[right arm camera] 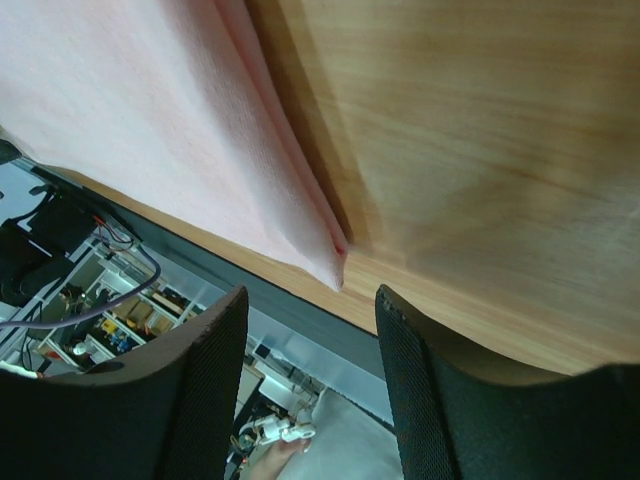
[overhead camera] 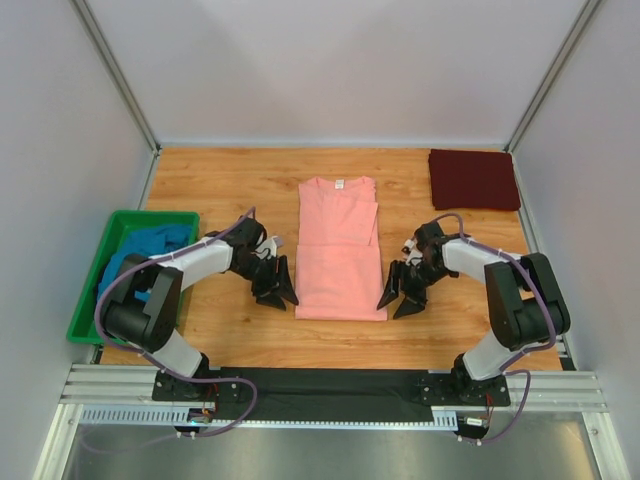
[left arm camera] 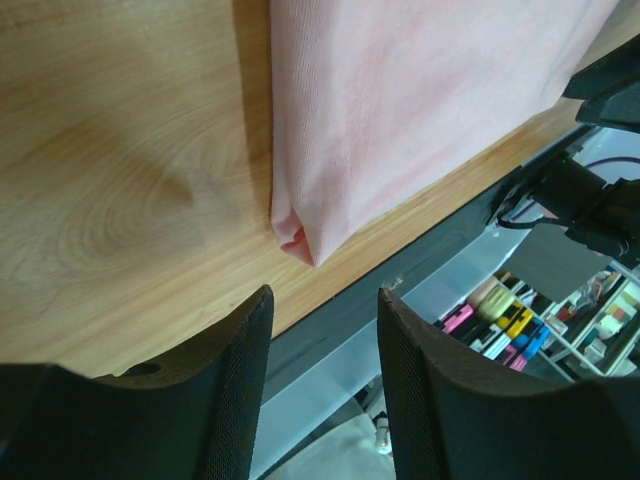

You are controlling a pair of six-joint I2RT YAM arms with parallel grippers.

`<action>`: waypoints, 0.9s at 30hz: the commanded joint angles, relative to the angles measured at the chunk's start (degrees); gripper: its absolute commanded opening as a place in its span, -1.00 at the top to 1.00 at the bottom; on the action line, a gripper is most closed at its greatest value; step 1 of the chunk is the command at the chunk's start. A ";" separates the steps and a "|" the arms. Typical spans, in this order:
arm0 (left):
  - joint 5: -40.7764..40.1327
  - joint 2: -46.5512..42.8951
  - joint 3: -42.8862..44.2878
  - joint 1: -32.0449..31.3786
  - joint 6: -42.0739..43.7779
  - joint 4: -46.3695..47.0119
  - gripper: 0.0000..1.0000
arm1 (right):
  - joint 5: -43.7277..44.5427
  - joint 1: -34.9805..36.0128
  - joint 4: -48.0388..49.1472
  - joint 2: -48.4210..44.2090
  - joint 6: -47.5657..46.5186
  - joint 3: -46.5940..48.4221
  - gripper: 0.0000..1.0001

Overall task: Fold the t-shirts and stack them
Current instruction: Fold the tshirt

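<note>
left claw (left arm camera: 324, 300) parted | right claw (right arm camera: 311, 298) parted | pink t-shirt (overhead camera: 340, 255) neck label (overhead camera: 339, 183) unreadable

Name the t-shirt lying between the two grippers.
The salmon-pink t-shirt, folded lengthwise mid-table. The maroon t-shirt sits folded at the far right corner; the teal t-shirt is bunched in the green bin.

- The left arm (overhead camera: 195, 258) and right arm (overhead camera: 468, 257) match: pale silver-grey link shells between bulky, rounded black joint housings.
- A thin purple cable (overhead camera: 98, 305) loops loosely along the outside of each arm and trails out by its black base (overhead camera: 180, 383).
- The left gripper (overhead camera: 279, 298) and right gripper (overhead camera: 399, 302) are all black, each with two long fingers tapering to points.
- Close up, the fingers (left arm camera: 235, 385) are matte black with curved edges and finely dotted inner faces. A small round hole sits near one finger's root.
</note>
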 commanded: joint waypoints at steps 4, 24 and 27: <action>0.75 -0.50 -2.65 -0.96 -1.87 3.91 -0.06 | -0.27 1.18 5.84 -1.85 3.57 -3.86 -0.08; -12.09 9.08 -0.72 -3.51 -5.47 -4.26 0.20 | 5.27 1.27 7.69 -0.88 4.72 -6.68 0.60; -12.00 7.34 -0.37 -3.51 -5.83 -5.22 0.20 | 5.88 1.27 7.25 -1.23 4.01 -6.68 0.68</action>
